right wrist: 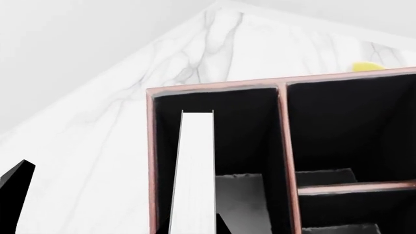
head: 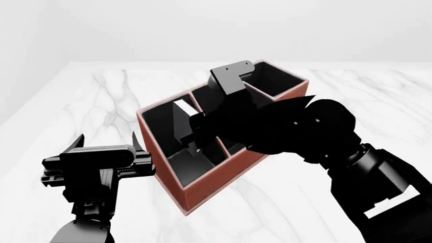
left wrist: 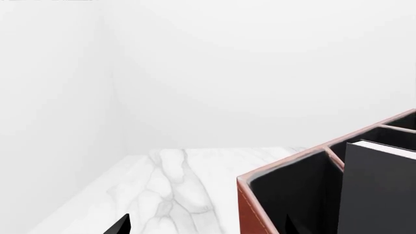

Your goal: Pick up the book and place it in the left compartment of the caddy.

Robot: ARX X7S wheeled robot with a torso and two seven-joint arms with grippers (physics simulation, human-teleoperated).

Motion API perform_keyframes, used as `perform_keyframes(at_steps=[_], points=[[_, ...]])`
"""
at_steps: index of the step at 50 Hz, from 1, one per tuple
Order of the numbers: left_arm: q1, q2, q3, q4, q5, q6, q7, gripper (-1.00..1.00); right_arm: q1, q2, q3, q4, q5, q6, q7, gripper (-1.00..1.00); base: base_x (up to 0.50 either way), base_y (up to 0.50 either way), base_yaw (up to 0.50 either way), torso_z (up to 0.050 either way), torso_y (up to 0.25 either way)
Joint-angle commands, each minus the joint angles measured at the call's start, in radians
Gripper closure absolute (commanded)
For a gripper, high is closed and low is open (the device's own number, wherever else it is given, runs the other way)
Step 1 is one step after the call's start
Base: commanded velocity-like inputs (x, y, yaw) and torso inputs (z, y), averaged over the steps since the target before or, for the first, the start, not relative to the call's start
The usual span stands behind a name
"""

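Note:
The reddish-brown caddy (head: 226, 174) stands mid-table, with its taller bay at the far end. The book (head: 181, 121) stands upright in the left compartment (head: 192, 164), black cover toward me and white edge up. It also shows in the right wrist view (right wrist: 195, 170) and the left wrist view (left wrist: 380, 190). My right arm (head: 297, 131) reaches over the caddy and hides its gripper there. In the right wrist view the right gripper (right wrist: 122, 212) is closed on the book, a fingertip on each side of its edge. My left gripper (head: 108, 143) is open and empty beside the caddy's near-left wall (left wrist: 250, 209).
The white marble table (head: 81, 101) ends at white walls behind and to the left. A small yellow object (right wrist: 367, 67) lies on the table beyond the caddy. The middle bay has a low divider (right wrist: 351, 187).

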Motion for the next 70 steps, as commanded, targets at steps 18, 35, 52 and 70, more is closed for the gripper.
perform_keyframes(at_steps=[18, 35, 52, 70], points=[[0.008, -0.008, 0.007, 0.001, -0.009, 0.012, -0.009, -1.00, -0.083, -0.103, -0.134, 0.249, -0.308, -0.275, -0.214, 1.00, 0.00, 0.00, 0.00, 0.000, 0.001], [0.005, -0.013, 0.015, -0.003, -0.014, 0.015, -0.015, -1.00, -0.120, -0.141, -0.176, 0.353, -0.369, -0.353, -0.265, 1.00, 0.00, 0.00, 0.00, 0.001, 0.001], [0.003, -0.020, 0.015, -0.001, -0.021, 0.013, -0.021, -1.00, -0.115, -0.148, -0.173, 0.372, -0.367, -0.362, -0.268, 1.00, 0.00, 0.00, 0.00, 0.000, 0.001], [0.006, -0.025, 0.017, 0.003, -0.029, 0.014, -0.028, -1.00, -0.107, -0.145, -0.161, 0.365, -0.348, -0.351, -0.261, -1.00, 0.00, 0.00, 0.00, 0.000, 0.001]])
